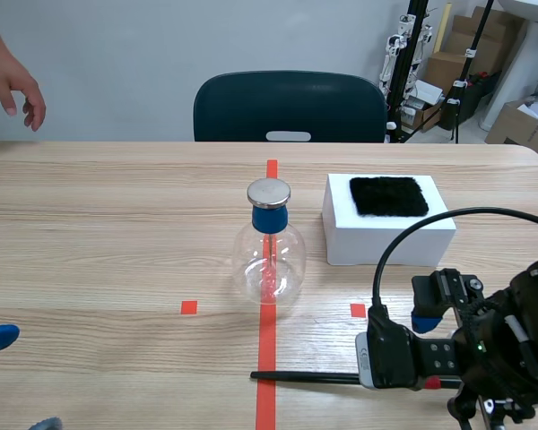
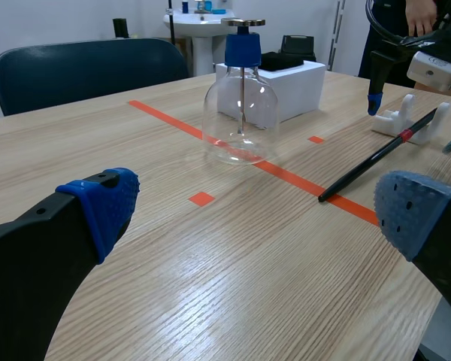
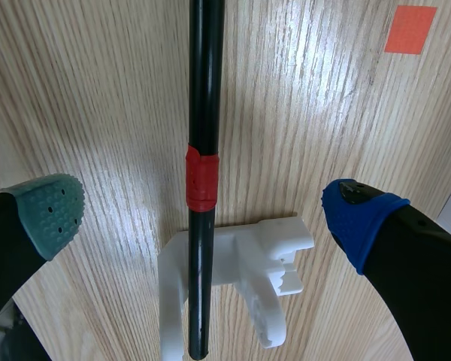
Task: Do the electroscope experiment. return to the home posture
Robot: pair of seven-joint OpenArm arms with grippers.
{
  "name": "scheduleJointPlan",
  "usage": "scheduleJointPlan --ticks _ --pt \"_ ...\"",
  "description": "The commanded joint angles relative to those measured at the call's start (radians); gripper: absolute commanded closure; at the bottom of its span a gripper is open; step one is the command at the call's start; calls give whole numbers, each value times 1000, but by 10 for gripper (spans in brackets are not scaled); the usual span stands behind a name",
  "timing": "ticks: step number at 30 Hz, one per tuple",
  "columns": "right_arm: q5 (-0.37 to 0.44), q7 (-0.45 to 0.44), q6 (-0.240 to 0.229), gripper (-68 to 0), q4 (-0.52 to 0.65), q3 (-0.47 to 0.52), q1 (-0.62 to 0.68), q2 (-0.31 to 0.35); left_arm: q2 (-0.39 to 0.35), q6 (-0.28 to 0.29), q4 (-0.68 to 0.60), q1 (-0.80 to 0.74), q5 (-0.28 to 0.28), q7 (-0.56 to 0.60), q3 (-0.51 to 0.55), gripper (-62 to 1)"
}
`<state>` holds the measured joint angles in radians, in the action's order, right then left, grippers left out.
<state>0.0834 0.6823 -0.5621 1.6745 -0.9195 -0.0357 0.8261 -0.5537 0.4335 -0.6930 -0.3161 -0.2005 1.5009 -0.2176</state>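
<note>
Both end effectors stood wide open and held nothing. The right end effector (image 3: 203,214) hung low over the near right part of the worktop (image 1: 99,233), its grey-green pad (image 3: 49,210) and blue pad (image 3: 361,222) spread far to either side of the black rod (image 3: 204,98). Neither pad touched the rod. The rod lay flat between and beneath them, with its red band (image 3: 201,178) about level with the fingertips. Its butt end rested in a white cradle (image 3: 252,259) on the wood.

In the scene view the rod (image 1: 305,376) ran from under that arm toward the middle, and its free tip crossed the orange tape line (image 1: 266,345). The left end effector (image 2: 259,207) sat low at the near left corner (only its fingertips showed in the scene view (image 1: 22,381)). Its two blue pads (image 2: 105,203) were far apart over bare wood, well away from everything else.

The electroscope (image 1: 269,260) stood upright on the tape line near the worktop's centre. It was a clear round flask with a blue stopper and a flat metal disc on top, and a thin stem hung inside it. Just beside it, on the robot's right and a little farther back, sat a white box (image 1: 390,237) with a black cloth (image 1: 388,195) lying on its top.

Beyond the far edge stood a dark chair (image 1: 290,107). A person's hand (image 1: 18,85) hung in the air above the far left corner.
</note>
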Motion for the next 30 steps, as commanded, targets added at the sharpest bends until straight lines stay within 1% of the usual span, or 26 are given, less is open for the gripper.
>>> scheduleJointPlan --ticks 1,23,26,30 --pt "0 0 0 -679 17 9 -20 13 -4 -2 -9 1 10 47 1 -623" --pt "0 0 0 -679 17 9 -19 13 -4 -1 -9 0 9 50 1 -623" --pt "0 0 0 -679 17 9 -19 13 -8 2 -9 1 -6 50 1 -623" --pt "0 0 0 -679 17 9 -19 13 -13 2 -9 1 -2 44 1 -623"
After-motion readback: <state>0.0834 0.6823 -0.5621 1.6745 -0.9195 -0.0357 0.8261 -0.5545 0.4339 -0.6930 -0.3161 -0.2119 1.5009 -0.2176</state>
